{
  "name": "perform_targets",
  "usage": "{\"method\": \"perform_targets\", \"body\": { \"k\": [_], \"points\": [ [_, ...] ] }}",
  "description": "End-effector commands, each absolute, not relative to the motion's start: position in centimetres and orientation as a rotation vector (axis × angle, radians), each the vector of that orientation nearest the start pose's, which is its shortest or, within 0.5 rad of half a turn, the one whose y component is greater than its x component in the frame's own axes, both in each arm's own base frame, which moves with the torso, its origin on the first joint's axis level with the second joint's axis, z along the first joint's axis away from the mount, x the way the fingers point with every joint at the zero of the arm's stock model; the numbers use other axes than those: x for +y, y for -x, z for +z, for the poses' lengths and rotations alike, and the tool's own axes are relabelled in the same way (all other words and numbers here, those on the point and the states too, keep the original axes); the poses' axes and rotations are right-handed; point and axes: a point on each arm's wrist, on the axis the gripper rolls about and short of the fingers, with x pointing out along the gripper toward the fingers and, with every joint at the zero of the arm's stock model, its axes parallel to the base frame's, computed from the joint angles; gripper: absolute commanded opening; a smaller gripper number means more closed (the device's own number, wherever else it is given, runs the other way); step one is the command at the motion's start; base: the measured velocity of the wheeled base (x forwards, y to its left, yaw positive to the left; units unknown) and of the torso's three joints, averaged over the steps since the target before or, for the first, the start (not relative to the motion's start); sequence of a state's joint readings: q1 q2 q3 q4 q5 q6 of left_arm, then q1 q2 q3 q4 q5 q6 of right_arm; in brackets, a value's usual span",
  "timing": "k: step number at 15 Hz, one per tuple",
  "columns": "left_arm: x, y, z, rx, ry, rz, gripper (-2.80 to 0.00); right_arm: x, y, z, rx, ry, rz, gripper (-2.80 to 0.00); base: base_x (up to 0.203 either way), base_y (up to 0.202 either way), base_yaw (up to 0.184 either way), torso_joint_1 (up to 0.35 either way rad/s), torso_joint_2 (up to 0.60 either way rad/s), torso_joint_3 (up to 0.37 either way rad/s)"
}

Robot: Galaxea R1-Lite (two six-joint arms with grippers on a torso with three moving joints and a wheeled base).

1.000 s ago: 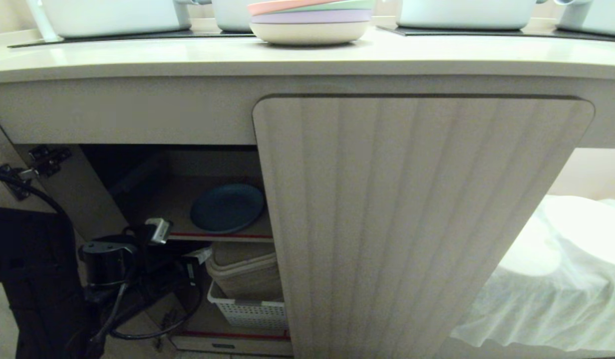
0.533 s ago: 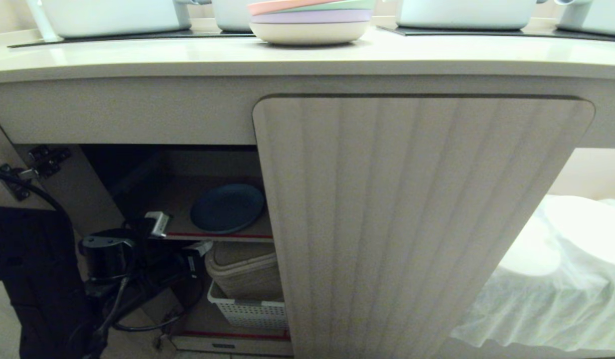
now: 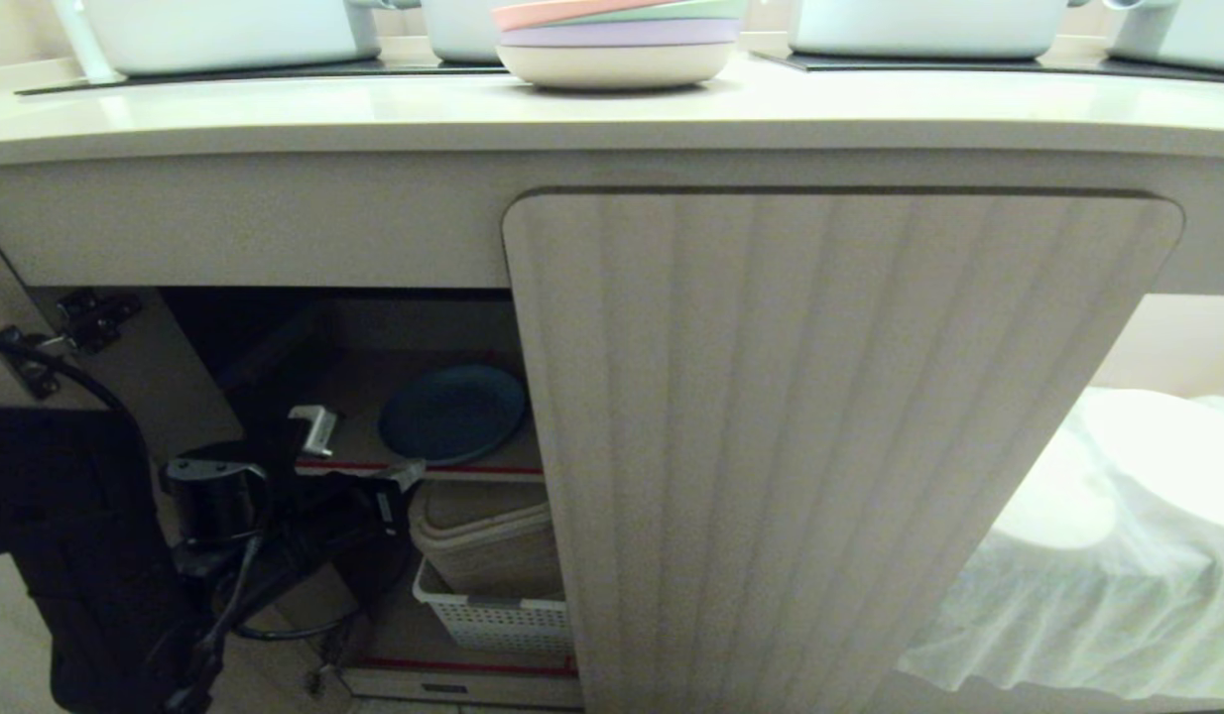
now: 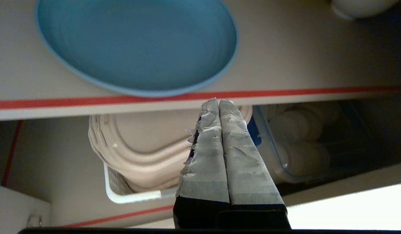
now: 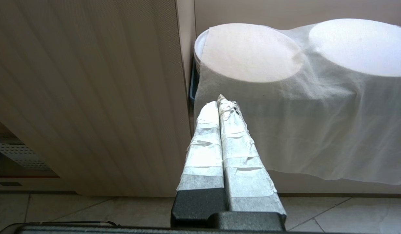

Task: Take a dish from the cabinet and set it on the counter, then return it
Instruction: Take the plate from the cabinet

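Seen from the head and the left wrist: left gripper, taped fingers pressed together (nothing held), tips just short of the red-edged shelf bearing the blue dish. Right gripper likewise clenched, low beside the fluted door.

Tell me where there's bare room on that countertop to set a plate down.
The cream countertop is bare along its front edge, left and right of the pastel stack of plates. Behind, the black mats carry white pots, so it is crowded there.
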State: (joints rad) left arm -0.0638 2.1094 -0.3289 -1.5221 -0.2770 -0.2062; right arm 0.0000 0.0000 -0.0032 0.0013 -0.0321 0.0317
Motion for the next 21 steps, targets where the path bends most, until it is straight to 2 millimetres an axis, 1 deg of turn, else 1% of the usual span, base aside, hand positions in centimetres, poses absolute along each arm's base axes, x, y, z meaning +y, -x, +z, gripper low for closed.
{"method": "perform_targets", "body": {
  "k": [1,2,7,10,13,16,21],
  "points": [
    [-2.5,-29.7,5.6,0.208,0.224,-0.324,-2.8,-0.1,2.3,7.6,-0.002,-0.032,-0.031,-2.8,0.0,0.0,0.0,0.0,0.0,0.0],
    [-2.6,-30.2,5.8,0.191,0.222,-0.329,-2.8,-0.1,2.3,7.6,-0.002,-0.032,-0.031,-2.8,0.0,0.0,0.0,0.0,0.0,0.0],
    [-2.5,-31.3,6.2,0.177,0.196,-0.33,-2.8,-0.1,2.3,7.6,-0.002,-0.032,-0.031,-2.8,0.0,0.0,0.0,0.0,0.0,0.0],
    [-2.5,-31.6,5.5,0.195,0.174,-0.33,-2.8,-0.1,2.3,7.6,-0.002,-0.032,-0.032,-2.8,0.0,0.0,0.0,0.0,0.0,0.0],
    [-2.6,-32.6,5.8,0.164,0.171,-0.345,-2.8,-0.1,2.3,7.6,-0.002,-0.032,-0.031,-2.8,0.0,0.0,0.0,0.0,0.0,0.0],
    [-2.3,-32.6,6.0,0.163,0.176,-0.416,-2.8,-0.1,2.3,7.6,-0.002,-0.032,-0.032,-2.8,0.0,0.0,0.0,0.0,0.0,0.0],
    [-1.6,-32.8,5.7,0.176,0.181,-0.399,-2.8,-0.1,2.3,7.6,-0.002,-0.032,-0.032,-2.8,0.0,0.0,0.0,0.0,0.0,0.0]
  ]
}}
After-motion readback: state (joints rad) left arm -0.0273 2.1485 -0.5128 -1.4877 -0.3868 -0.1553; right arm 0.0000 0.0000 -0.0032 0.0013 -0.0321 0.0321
